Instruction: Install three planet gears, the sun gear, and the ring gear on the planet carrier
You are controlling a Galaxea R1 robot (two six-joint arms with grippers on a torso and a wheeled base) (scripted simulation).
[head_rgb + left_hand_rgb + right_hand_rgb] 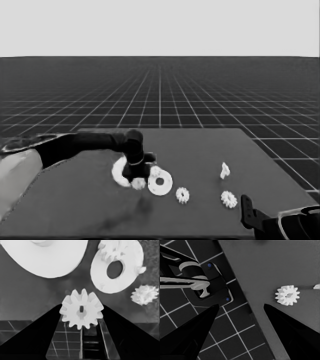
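Left fingers clenched on a gear, seemingly just beside the smaller round part's rim.

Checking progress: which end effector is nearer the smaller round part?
Left. The left end effector, holding a gear, hangs beside the smaller round part; the right end effector waits at the table's near right corner.

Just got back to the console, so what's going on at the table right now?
The left gripper is out over the table, holding a small white toothed gear between its fingers, just beside the smaller white round part with the wide hole. One gear already sits on that part. The larger white round part lies behind the gripper. Two more gears and a thin white piece lie loose. The right gripper waits open at the near right corner.
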